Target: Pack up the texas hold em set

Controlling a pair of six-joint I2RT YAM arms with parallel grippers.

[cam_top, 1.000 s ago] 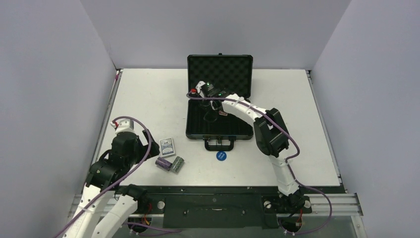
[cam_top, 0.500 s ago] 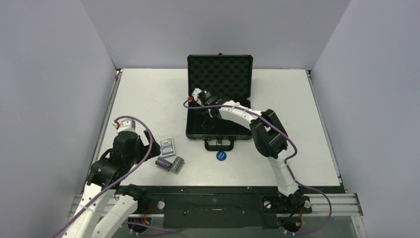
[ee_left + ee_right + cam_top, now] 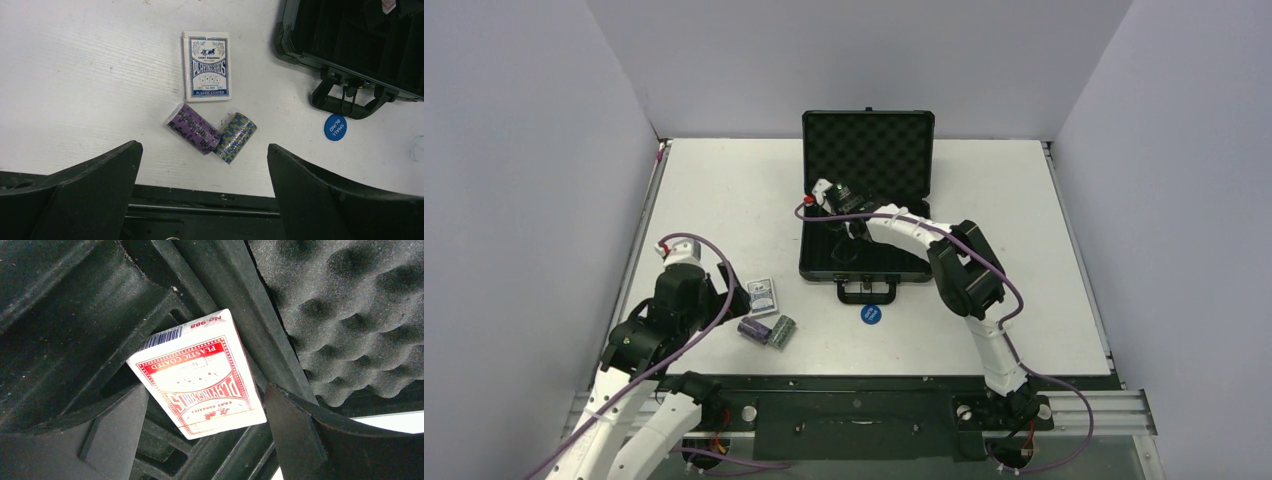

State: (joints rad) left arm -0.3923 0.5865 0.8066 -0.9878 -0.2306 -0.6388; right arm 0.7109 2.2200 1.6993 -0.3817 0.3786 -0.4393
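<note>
On the white table (image 3: 724, 190) the black case (image 3: 894, 150) stands open, foam-lined lid upright at the far side and handle toward the arms. The right gripper (image 3: 204, 390) reaches into its base, its fingers set against both long edges of the red card deck (image 3: 200, 375), which sits tilted over the dividers. The left gripper (image 3: 202, 149) hangs spread wide with nothing in it (well above the tabletop) over the blue card deck (image 3: 206, 66), which lies flat, the purple chip stack (image 3: 194, 128) and green chip stack (image 3: 236, 137), which lie on their sides touching, and the blue disc (image 3: 335, 127) just beside the handle.
</note>
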